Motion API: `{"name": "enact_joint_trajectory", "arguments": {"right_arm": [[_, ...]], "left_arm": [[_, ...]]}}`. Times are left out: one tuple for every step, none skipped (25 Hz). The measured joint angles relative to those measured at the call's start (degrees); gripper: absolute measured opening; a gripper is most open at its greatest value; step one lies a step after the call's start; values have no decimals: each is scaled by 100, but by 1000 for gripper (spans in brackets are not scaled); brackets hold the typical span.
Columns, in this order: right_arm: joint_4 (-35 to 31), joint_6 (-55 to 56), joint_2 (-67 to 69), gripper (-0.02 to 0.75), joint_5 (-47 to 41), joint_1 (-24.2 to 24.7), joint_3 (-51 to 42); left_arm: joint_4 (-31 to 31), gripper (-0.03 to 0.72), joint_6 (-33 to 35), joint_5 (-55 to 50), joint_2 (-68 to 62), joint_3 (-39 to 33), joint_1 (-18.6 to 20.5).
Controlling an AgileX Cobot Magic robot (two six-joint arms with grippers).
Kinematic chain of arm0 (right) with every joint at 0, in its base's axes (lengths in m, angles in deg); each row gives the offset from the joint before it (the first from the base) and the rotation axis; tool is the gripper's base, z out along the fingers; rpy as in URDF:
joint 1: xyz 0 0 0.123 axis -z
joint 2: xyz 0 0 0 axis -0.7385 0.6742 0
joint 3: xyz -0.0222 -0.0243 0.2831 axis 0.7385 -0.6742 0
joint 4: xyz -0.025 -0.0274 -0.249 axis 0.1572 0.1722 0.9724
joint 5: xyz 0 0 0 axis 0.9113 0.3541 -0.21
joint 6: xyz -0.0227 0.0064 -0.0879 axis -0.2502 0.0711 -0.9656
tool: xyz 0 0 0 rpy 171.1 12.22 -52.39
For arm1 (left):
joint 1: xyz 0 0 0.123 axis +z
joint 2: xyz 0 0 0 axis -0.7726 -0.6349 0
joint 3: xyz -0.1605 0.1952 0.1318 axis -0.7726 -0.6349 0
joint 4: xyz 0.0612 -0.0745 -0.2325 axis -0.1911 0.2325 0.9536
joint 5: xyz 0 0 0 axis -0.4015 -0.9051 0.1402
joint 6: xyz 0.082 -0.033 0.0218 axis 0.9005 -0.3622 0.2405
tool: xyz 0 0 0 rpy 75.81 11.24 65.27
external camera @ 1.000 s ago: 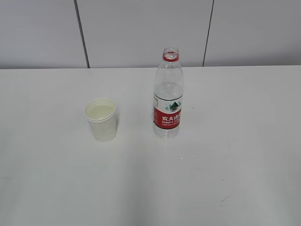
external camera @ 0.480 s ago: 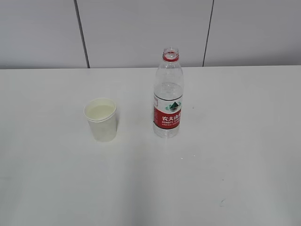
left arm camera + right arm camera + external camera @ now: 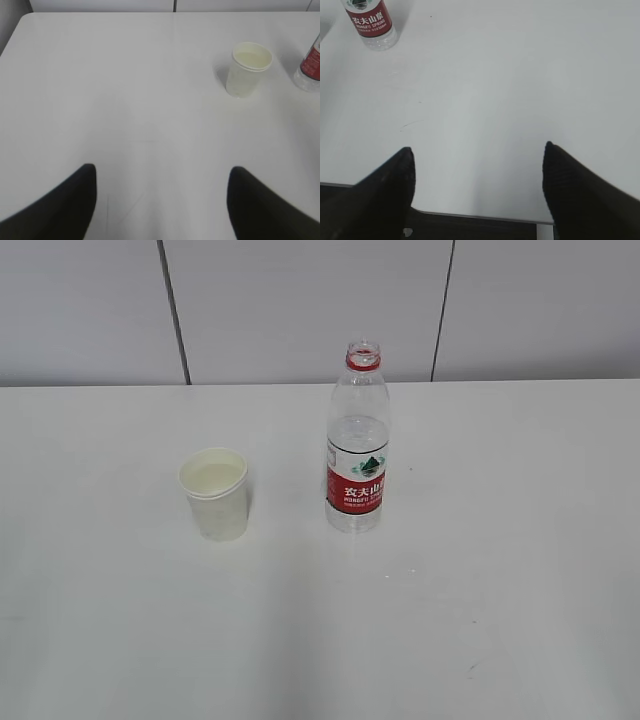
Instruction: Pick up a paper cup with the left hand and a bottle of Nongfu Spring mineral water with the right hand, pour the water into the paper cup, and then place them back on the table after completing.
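A white paper cup (image 3: 215,494) stands upright on the white table (image 3: 450,590), left of centre, with no liquid inside. An uncapped Nongfu Spring bottle (image 3: 357,440) with a red label stands upright to its right, partly filled with water. In the left wrist view the cup (image 3: 247,69) is far ahead to the right and the bottle (image 3: 311,67) is at the right edge. My left gripper (image 3: 162,172) is open and empty. In the right wrist view the bottle (image 3: 371,24) is at the top left. My right gripper (image 3: 477,152) is open and empty over the table's near edge. Neither gripper shows in the exterior view.
A grey panelled wall (image 3: 300,310) runs behind the table. The table's front edge (image 3: 480,217) lies under my right gripper, with dark space below it. A faint scratch mark (image 3: 472,670) is on the table at the front right.
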Motion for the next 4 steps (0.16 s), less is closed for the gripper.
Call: {"name": "enact_joint_trajectory", "arguments": {"right_arm": [[0, 0, 0, 587, 0, 0, 0], [0, 0, 0, 587, 0, 0, 0], [0, 0, 0, 587, 0, 0, 0], [0, 0, 0, 587, 0, 0, 0]], "left_arm": [[0, 500, 0, 0, 0, 0, 0], [0, 500, 0, 0, 0, 0, 0], [0, 500, 0, 0, 0, 0, 0], [0, 500, 0, 0, 0, 0, 0]]}}
